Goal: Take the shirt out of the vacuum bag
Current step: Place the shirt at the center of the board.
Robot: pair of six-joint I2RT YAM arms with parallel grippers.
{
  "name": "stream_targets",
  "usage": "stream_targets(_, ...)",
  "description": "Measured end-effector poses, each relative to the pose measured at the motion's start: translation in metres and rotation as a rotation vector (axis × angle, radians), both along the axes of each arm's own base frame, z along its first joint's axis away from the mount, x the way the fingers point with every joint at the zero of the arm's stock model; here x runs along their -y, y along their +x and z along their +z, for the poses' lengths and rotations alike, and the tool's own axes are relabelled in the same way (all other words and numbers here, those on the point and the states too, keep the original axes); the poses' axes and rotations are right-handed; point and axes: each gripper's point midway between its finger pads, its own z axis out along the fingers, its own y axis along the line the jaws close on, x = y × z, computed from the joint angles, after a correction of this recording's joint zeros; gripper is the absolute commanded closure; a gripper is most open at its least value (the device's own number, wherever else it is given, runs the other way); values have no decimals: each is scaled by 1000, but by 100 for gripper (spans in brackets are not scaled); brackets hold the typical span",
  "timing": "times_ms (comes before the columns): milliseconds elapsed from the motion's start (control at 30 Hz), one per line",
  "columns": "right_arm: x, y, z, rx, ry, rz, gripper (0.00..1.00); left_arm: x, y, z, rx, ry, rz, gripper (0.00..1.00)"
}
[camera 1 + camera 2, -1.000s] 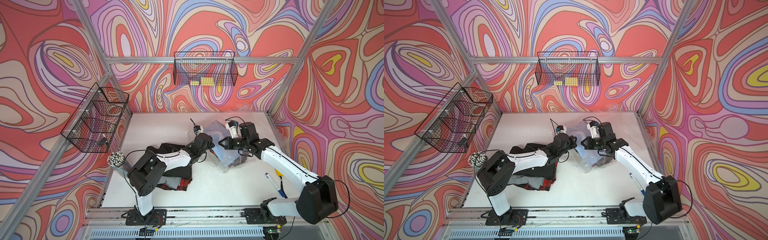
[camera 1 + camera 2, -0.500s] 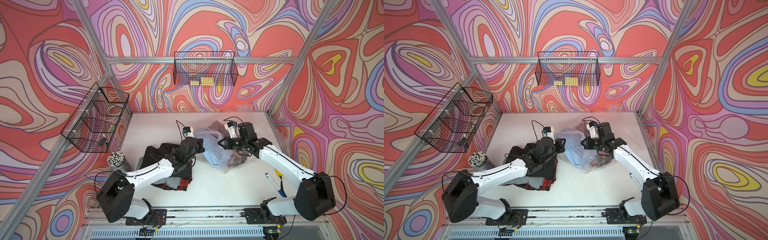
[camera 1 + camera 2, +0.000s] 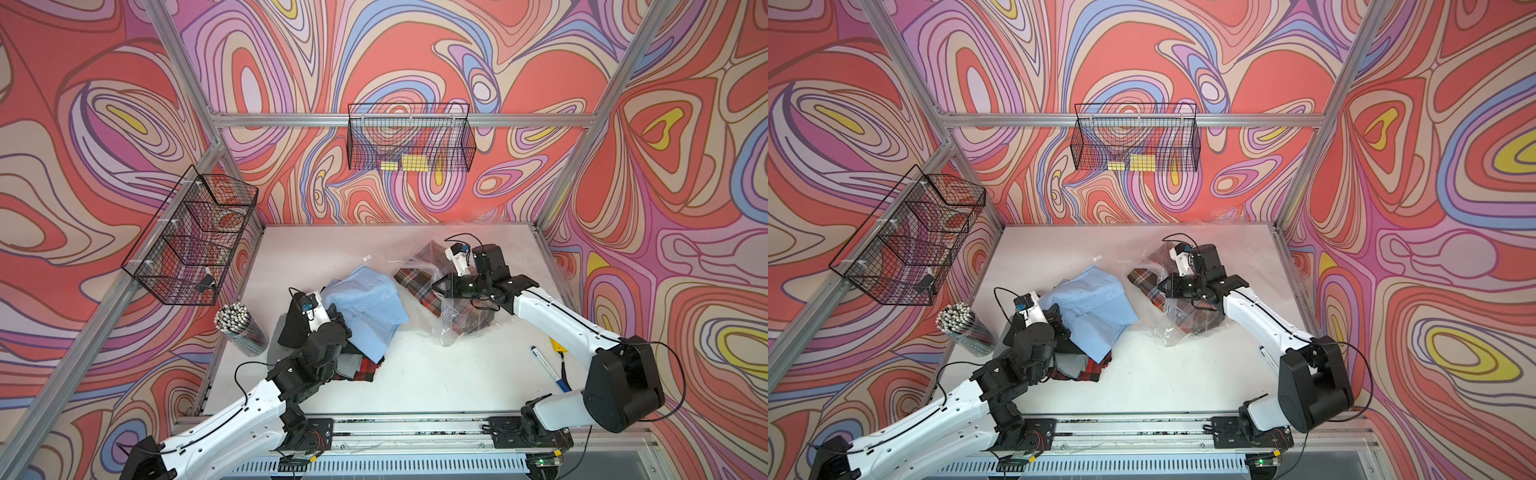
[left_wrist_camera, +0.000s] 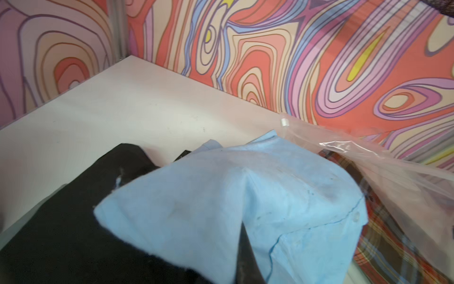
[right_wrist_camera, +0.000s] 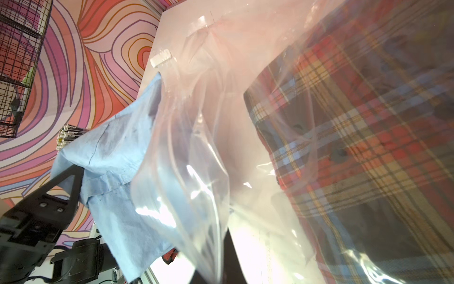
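Two pairs of fingers are pressed together. The left fingers (image 4: 245, 260) pinch the light blue shirt (image 3: 370, 303), which lies outside the bag on a clothes pile (image 3: 357, 368). The right fingers (image 3: 440, 287) pinch the crinkled clear vacuum bag (image 3: 451, 328), right-rear on the tabletop (image 3: 436, 382), mouth facing left. The right wrist view shows its white slider (image 5: 161, 57) clearly. A plaid shirt (image 3: 419, 286) lies inside.

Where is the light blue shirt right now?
In both top views the blue shirt sits left of centre on the table, draped over a pile of clothes, gripped by the left claw, with the clear bag just to its right.
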Motion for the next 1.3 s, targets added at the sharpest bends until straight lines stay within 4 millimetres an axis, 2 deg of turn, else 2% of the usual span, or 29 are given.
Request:
stream_targets(167,-2,-2,0,-10,13,11,100,-51,-31,7,75,-64,149,100)
stream_targets(300,-3,-3,0,-17,20,16,100,-75,-50,5,94,-93,218,100)
stream_targets(367,-4,-3,0,-20,22,18,100,-79,-54,1,87,-88,226,67)
stream_targets(400,-4,-4,0,-21,23,18,100,-80,-55,-3,79,-81,232,44)
stream_targets(500,-5,-4,0,-24,27,20,100,-80,-54,-16,39,-51,246,19)
stream_targets(600,-6,-5,0,-30,30,18,100,-73,-50,-30,-19,-19,242,2)
stream_targets(700,-6,-5,0,-34,32,16,100,-64,-46,-36,-78,1,223,1)
stream_targets(767,-6,-5,0,-34,33,15,100,-56,-42,-28,-90,-8,205,1)
stream_targets(1000,-7,-6,1,-36,36,18,100,-32,-30,37,-62,-88,160,1)
stream_targets(1067,-8,-6,0,-38,37,21,100,-31,-31,46,-67,-118,170,1)
stream_targets(1133,-8,-6,-1,-42,38,24,100,-35,-35,43,-92,-138,191,1)
stream_targets(1300,-10,-7,-4,-54,40,33,100,-49,-54,15,-205,-165,254,2)
